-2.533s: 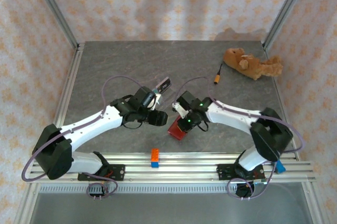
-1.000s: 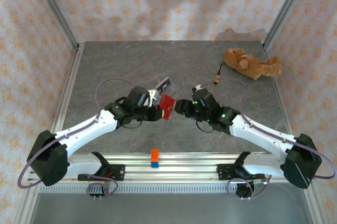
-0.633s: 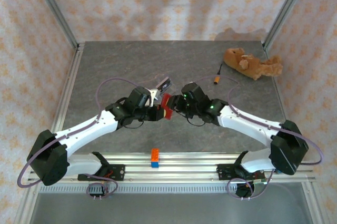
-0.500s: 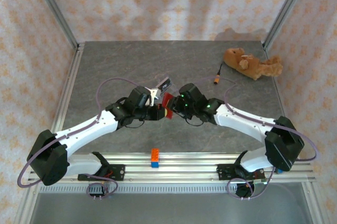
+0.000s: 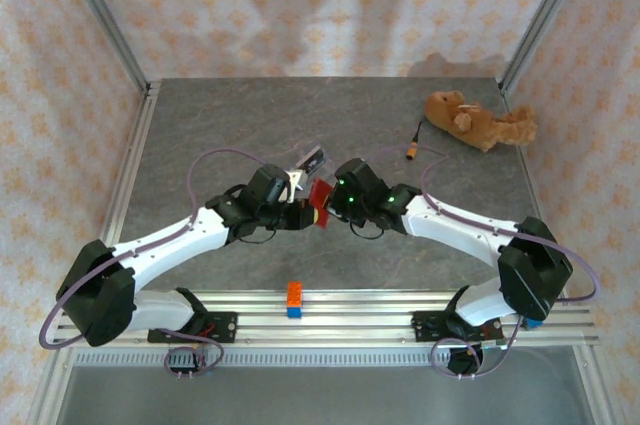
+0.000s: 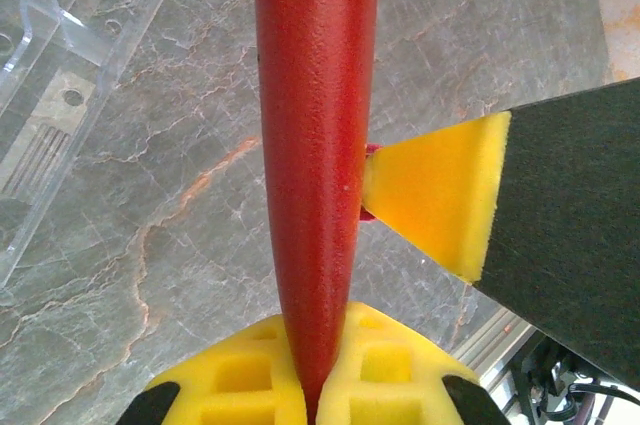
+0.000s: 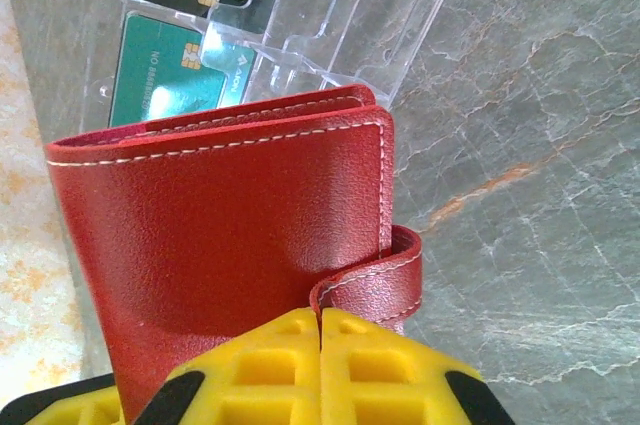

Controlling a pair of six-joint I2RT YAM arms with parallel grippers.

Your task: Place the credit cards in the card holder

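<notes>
Right wrist, six o'clock: your right gripper pinches the snap tab; left gripper clamps the card holder. Opening step, likely; pull gently.

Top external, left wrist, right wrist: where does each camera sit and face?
Top external: above and behind the bases, looking down at the table; both arms show.
Left wrist: on the left arm, looking along the left gripper at the card holder edge-on.
Right wrist: on the right arm, looking past the right gripper at the card holder's face and the credit cards in a clear tray.
Shared: both wrist views show card holder and tray.
</notes>
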